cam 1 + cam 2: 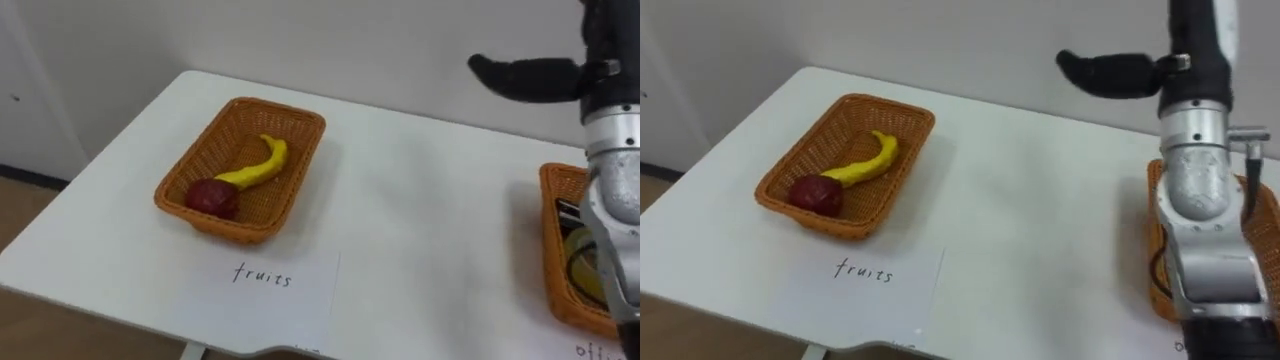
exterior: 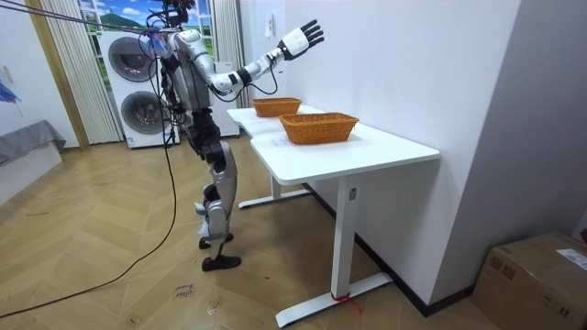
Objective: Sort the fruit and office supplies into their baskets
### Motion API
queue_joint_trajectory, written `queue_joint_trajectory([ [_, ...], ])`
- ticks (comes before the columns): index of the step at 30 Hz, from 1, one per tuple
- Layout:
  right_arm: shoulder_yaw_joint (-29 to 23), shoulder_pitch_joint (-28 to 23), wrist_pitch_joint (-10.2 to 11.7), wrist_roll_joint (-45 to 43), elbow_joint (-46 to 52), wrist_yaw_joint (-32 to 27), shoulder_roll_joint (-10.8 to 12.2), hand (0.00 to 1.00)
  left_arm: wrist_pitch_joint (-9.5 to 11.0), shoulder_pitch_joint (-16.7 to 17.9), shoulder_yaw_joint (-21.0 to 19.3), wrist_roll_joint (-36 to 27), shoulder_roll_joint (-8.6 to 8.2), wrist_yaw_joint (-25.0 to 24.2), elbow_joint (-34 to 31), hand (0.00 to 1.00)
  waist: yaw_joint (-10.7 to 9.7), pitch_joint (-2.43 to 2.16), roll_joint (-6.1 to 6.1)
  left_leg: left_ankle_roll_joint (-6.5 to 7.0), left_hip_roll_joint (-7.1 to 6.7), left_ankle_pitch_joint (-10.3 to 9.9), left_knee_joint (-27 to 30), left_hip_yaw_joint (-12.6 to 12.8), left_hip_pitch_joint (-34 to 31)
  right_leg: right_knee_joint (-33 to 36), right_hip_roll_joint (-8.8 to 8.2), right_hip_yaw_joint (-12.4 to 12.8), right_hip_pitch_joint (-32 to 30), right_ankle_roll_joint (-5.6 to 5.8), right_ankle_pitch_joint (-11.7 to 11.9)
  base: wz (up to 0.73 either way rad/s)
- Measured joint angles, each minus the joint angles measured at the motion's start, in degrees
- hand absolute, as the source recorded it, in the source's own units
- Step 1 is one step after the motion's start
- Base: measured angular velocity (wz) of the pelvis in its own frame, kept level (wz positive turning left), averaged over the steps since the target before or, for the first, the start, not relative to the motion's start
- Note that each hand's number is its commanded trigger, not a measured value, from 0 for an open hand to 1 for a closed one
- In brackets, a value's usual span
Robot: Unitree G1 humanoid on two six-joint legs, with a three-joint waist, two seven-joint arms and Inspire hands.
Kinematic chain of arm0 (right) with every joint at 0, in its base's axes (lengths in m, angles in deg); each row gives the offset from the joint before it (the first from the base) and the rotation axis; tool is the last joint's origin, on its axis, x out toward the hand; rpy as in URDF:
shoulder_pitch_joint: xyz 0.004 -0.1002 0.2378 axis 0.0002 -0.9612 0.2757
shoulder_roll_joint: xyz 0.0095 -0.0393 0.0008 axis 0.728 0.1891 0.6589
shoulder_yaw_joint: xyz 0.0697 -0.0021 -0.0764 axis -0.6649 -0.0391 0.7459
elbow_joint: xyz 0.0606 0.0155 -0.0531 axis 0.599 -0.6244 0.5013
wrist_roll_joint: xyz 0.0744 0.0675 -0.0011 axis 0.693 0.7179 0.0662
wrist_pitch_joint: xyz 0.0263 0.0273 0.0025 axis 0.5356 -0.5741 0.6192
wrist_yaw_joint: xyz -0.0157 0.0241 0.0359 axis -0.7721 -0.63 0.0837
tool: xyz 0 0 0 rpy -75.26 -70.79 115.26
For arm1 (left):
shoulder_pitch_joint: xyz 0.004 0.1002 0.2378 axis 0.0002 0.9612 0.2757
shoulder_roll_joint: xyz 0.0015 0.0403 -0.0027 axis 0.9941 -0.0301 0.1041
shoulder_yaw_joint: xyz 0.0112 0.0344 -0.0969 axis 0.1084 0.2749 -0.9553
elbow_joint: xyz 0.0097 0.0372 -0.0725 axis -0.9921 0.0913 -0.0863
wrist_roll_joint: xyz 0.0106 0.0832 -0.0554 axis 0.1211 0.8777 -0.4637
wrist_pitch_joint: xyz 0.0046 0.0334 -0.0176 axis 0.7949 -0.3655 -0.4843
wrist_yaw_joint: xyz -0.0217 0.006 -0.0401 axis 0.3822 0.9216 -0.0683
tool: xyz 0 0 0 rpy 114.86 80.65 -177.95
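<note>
A wicker fruit basket (image 1: 205,150) stands on the left half of the white table (image 1: 420,220). It holds a yellow banana (image 1: 258,168) and a dark red apple (image 1: 212,197). At the right edge stands a second wicker basket (image 1: 553,225) with a yellow ring-shaped item (image 1: 580,262) and something dark inside, partly hidden by my right forearm. My right hand (image 2: 301,38) is raised high above the table with its fingers spread and nothing in it; its dark thumb (image 1: 520,75) juts left in the eye views.
A paper label (image 1: 265,290) lies in front of the fruit basket, and another paper (image 1: 600,350) lies by the right basket. A wall runs behind the table. In the room view I stand at the table's long side, with washing machines (image 2: 138,87) behind me.
</note>
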Motion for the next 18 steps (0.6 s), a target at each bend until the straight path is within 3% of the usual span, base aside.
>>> queue_joint_trajectory([
  [2,-2.07,-2.09,1.5,1.64,1.53,-2.45,-0.62,0.0,0.59,0.32,0.0,-0.09,0.01,0.13,0.0,0.0,-1.98,0.13,0.14,0.01,0.0,-0.02,0.03,0.37,-0.01,-0.15,0.08,0.63,-0.07,-0.04,-0.03,-0.09],
  [8,-7.25,-5.74,3.64,4.3,2.33,-9.33,-0.64,0.0,3.09,0.35,0.02,-0.19,0.01,1.17,-0.02,0.0,-4.35,0.45,-0.26,0.08,0.03,-0.27,-0.62,2.4,1.43,-0.3,0.82,3.13,-0.08,-0.03,-0.08,-0.18],
  [13,-11.67,-7.65,3.93,6.09,4.88,-14.15,-0.65,0.0,3.37,0.48,-0.08,-0.13,0.0,1.73,-0.21,0.0,-6.04,0.2,-0.53,-0.05,0.67,-0.7,-0.85,3.42,2.05,-0.98,1.21,4.36,-0.09,-0.02,-0.06,-0.15],
  [18,-16.39,-9.7,4.65,13.97,5.51,-18.53,-0.65,0.0,3.37,0.66,-0.05,-0.29,-0.15,2.97,-0.17,0.0,-7.48,0.12,-0.73,-0.18,0.82,-0.78,-1.81,4.18,2.7,-1.04,1.39,4.3,0.13,-0.07,-0.02,-0.05],
])
